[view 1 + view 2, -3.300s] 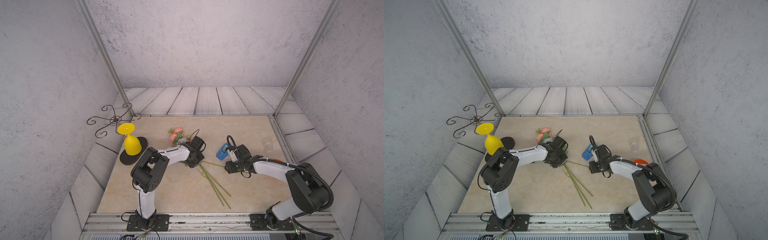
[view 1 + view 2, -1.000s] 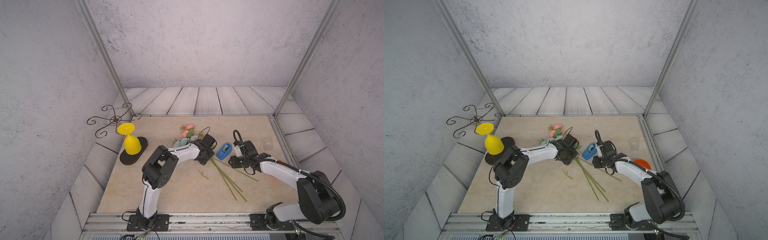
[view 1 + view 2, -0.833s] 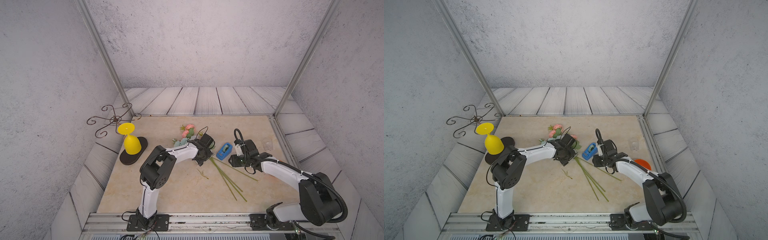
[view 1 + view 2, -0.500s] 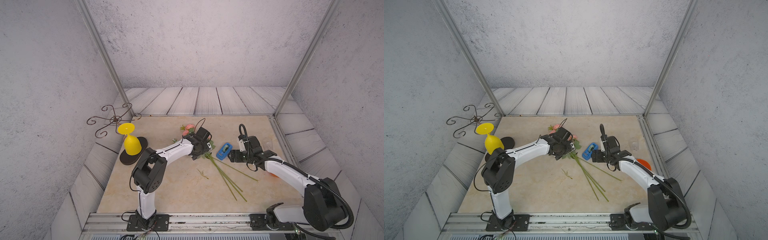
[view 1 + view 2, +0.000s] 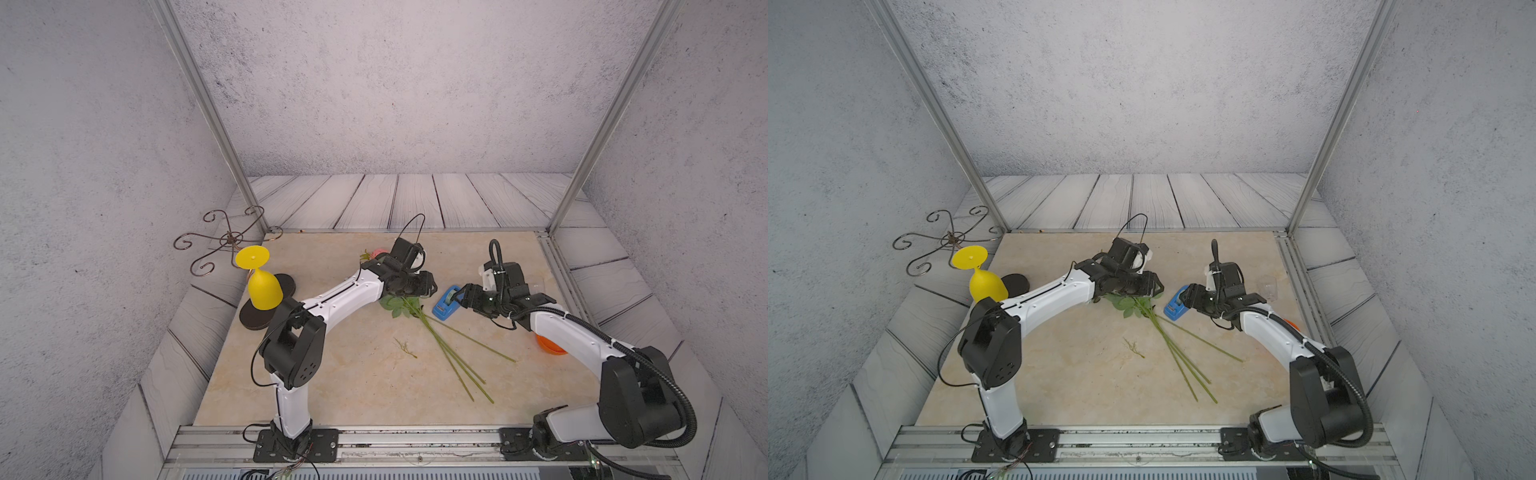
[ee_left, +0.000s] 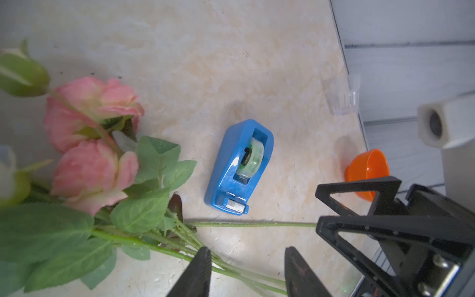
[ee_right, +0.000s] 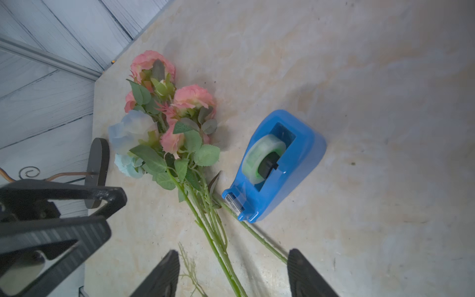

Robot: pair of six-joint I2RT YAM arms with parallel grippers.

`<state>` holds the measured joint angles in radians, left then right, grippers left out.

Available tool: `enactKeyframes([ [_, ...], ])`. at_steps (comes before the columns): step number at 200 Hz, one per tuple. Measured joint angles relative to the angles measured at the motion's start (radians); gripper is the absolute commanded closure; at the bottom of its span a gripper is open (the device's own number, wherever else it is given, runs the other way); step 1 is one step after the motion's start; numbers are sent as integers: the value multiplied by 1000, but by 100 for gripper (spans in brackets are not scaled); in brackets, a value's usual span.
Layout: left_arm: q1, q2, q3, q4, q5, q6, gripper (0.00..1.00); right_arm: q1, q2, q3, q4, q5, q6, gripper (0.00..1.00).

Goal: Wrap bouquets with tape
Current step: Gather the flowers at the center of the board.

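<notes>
Both top views: bouquets (image 5: 405,305) lie mid-frame on the table (image 5: 332,374), stems (image 5: 453,365) fanning toward lower right. The tape (image 5: 446,307) sits just right of the leaves. Left gripper (image 5: 415,284) hovers high over the leaves, arm stretched in from lower left. Right gripper (image 5: 461,297) is beside the tape, arm bent in from lower right.

Left wrist: jaws apart, nothing clamped, stems pass underneath; tape (image 6: 240,167) close by.

Right wrist: jaws apart, empty; the tape's (image 7: 272,164) cutter end is just beside one stem.

To do it well, probably gather the splayed stems into one bunch and pinch below the leaves before pulling tape.
</notes>
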<state>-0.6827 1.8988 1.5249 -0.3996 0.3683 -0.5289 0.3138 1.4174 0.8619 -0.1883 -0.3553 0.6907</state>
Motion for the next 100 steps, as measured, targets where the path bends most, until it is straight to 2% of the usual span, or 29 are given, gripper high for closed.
enactKeyframes([
  [28, 10, 82, 115, -124, 12, 56, 53, 0, 36, -16, 40, -13, 55, 47],
  [45, 15, 130, 178, -169, 21, 80, 56, 1, 54, -32, 81, -18, 89, 49],
  [100, 18, 133, 143, -189, 26, 48, 55, 14, 113, -34, 145, -21, 137, 53],
])
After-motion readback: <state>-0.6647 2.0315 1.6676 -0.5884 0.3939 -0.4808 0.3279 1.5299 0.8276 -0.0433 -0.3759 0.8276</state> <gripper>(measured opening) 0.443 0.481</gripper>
